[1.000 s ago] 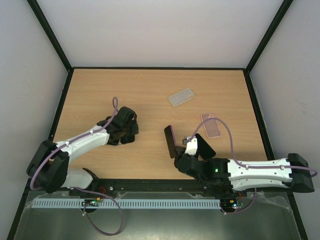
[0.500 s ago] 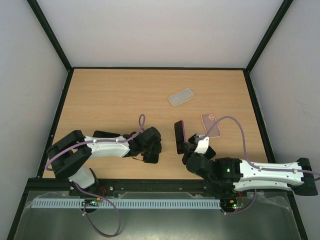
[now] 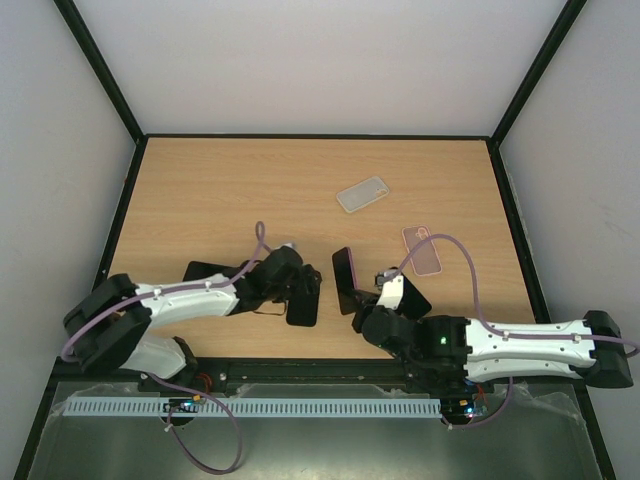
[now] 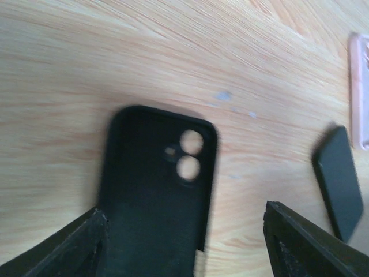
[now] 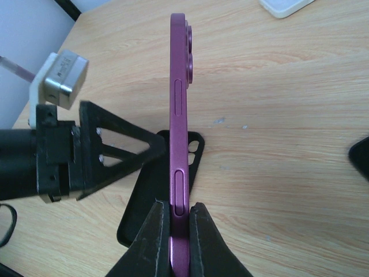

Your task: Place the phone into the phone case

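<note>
Purple phone [image 5: 179,115] stands on edge, pinched in the right gripper's [image 5: 179,209] narrow jaws, just beside the black case [image 4: 155,196]. That case lies flat on the table [image 3: 200,200], inside up, between the left gripper's [image 4: 183,216] widely spread jaws.

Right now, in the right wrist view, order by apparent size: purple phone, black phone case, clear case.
Largest: slim purple phone, though nearness inflates it.
Middle: matte black phone case, partly hidden behind it.
Smallest: clear plastic case, cropped at the top edge.
</note>
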